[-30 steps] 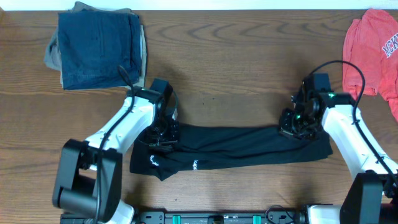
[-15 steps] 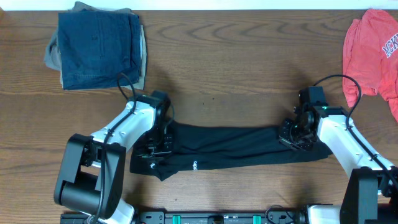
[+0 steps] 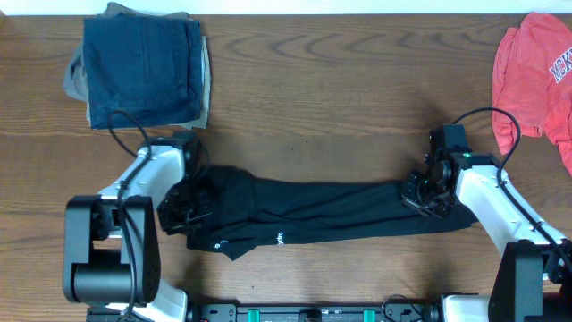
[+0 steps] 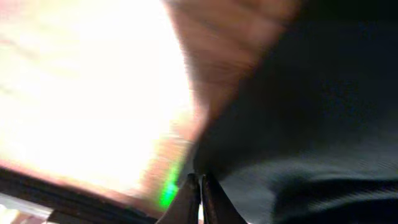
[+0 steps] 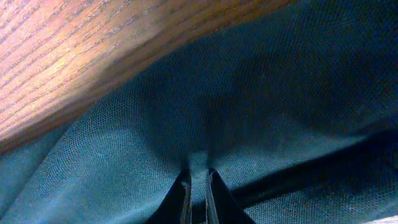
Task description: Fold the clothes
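Note:
The black clothes (image 3: 331,213) lie as a long folded strip across the near middle of the wooden table, with small white marks near the left end. My left gripper (image 3: 189,207) is shut on the strip's left end; its wrist view is blurred, with the jaws (image 4: 200,185) closed at the edge of black fabric (image 4: 311,112). My right gripper (image 3: 420,192) rests nearly shut on the strip's upper right edge; its wrist view shows the jaws (image 5: 196,176) pressing on the dark mesh fabric (image 5: 249,93).
A folded dark-blue denim and tan pile (image 3: 143,67) sits at the back left. A coral-red shirt with lettering (image 3: 536,72) lies at the back right. Bare wood (image 3: 322,98) lies behind the strip.
My left gripper has moved left to the strip's left end. My right gripper has barely moved.

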Robot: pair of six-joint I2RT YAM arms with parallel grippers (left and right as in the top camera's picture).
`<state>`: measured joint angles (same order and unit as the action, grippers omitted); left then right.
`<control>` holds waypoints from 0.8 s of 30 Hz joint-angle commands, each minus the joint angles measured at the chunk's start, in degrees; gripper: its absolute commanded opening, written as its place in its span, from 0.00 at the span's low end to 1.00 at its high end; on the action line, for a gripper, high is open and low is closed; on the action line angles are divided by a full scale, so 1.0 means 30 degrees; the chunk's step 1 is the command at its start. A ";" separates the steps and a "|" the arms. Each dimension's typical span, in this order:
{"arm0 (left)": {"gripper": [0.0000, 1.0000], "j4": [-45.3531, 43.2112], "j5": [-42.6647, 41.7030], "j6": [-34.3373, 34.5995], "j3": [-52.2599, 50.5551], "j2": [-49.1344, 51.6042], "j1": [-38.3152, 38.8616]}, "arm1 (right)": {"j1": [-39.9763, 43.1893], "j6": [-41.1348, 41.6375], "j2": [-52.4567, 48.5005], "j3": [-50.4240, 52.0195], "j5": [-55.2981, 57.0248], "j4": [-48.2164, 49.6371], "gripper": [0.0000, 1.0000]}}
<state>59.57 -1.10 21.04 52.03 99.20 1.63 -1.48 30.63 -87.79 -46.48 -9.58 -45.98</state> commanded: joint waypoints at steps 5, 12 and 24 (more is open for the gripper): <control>0.06 0.0896 -0.0583 0.0146 0.0379 -0.1843 -0.0182 | -0.0109 0.0277 0.0153 0.0109 0.0204 0.0109 0.09; 0.06 -0.0087 -0.3293 -0.0204 0.0372 -0.5756 0.2674 | -0.0109 0.0284 0.0153 0.0109 0.0204 0.0634 0.11; 0.06 -0.6186 -0.5399 0.2382 -0.0277 -0.4218 0.8925 | -0.0109 0.0284 0.0153 0.0109 0.0204 0.0896 0.11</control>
<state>43.62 -14.63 25.47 52.03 83.31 25.32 -1.48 30.83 -87.79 -46.41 -9.34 -43.42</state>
